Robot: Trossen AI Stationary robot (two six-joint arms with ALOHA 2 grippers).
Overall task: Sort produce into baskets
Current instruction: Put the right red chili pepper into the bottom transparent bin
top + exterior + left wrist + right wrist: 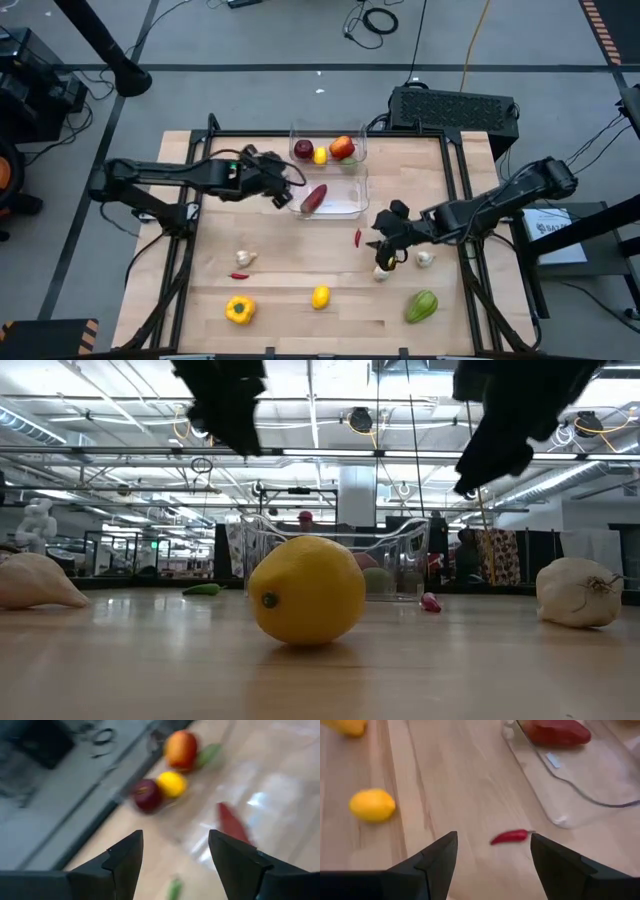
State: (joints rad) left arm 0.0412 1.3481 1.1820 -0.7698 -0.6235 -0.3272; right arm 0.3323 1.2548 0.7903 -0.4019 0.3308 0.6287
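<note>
With the dark red sweet potato lying in the near basket [355, 207], the left claw [281, 193] is hanging open and empty beside it, while the open right claw [385, 240] is hovering near a small red chilli [358, 237], likely needing to descend and close.

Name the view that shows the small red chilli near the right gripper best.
Right wrist view: the red chilli lies large and unobstructed on the wood. High view shows it tiny; in the low view it can't be identified; the left wrist view misses it.

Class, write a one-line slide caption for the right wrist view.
Open right claw hovers over a small red chilli, near a lemon and a clear bin.
</note>
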